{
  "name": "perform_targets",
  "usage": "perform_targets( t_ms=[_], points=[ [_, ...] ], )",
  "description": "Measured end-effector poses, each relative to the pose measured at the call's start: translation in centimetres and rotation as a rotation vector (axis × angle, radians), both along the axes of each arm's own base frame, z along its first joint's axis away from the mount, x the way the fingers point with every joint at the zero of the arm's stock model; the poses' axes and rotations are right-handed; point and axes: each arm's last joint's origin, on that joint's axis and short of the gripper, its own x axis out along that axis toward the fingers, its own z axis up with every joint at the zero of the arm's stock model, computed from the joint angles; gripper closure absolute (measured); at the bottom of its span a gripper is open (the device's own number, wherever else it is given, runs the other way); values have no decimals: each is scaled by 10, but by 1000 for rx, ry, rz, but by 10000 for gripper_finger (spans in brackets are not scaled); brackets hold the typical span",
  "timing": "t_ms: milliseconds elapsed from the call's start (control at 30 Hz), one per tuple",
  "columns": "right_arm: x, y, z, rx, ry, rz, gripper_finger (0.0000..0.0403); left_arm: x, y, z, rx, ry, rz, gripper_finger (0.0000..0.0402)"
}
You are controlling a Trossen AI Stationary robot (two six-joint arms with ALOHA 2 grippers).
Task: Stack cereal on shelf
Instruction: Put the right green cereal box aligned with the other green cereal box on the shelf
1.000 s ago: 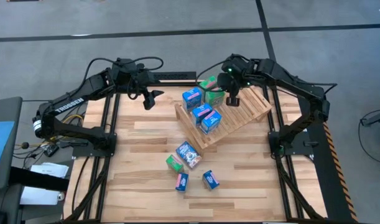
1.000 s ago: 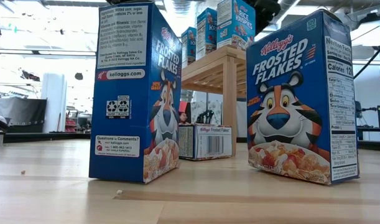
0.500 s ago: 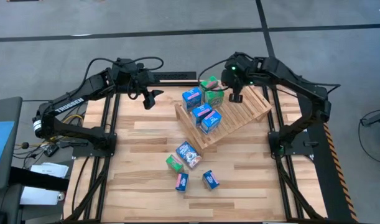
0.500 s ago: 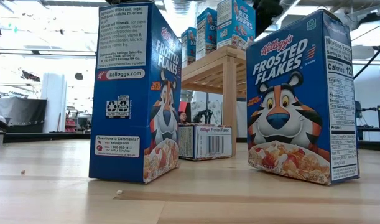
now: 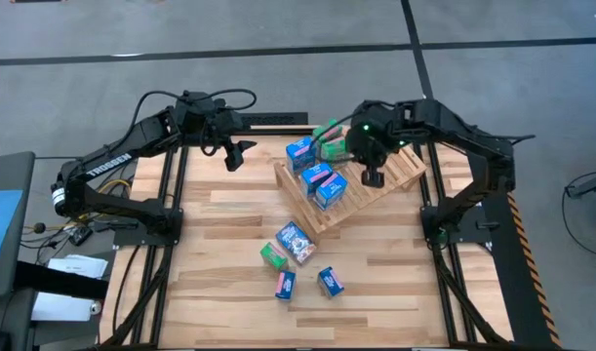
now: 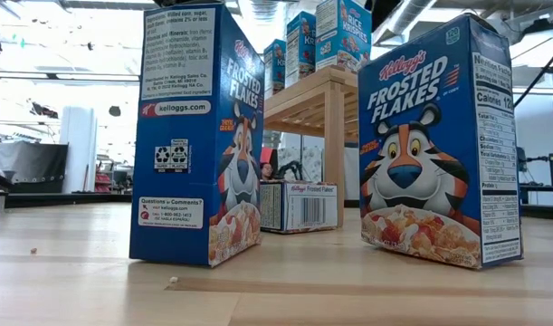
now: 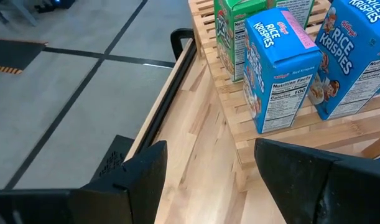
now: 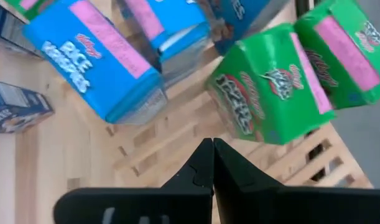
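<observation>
Light-wood slatted rack (image 5: 376, 185), level but turned at an angle, sits at the table's far right. It carries three blue Rice Krispies boxes (image 5: 317, 177) and two green cartons (image 5: 334, 143). Four small cereal boxes (image 5: 296, 241) lie loose on the plank tabletop (image 5: 219, 253) near the front.

Right gripper (image 5: 373, 177) hovers over the rack slats, fingers pressed together, empty. Left gripper (image 5: 233, 156) waits at the far left edge, jaws spread, empty.

Judging: between placements. Next: reach for a loose box, open, pinch, carry to a free slat.
</observation>
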Motion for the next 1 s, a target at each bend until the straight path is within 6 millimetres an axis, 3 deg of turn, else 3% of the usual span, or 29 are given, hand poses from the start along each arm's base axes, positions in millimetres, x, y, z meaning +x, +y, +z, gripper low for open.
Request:
perform_targets(
  t_ms=[533, 1000],
  points=[
    [15, -31, -21, -38, 98, -24, 384, 0, 0, 0, 0, 2, 2, 168],
    [14, -38, -22, -79, 123, -47, 384, 0, 0, 0, 3, 3, 0, 168]
  ],
)
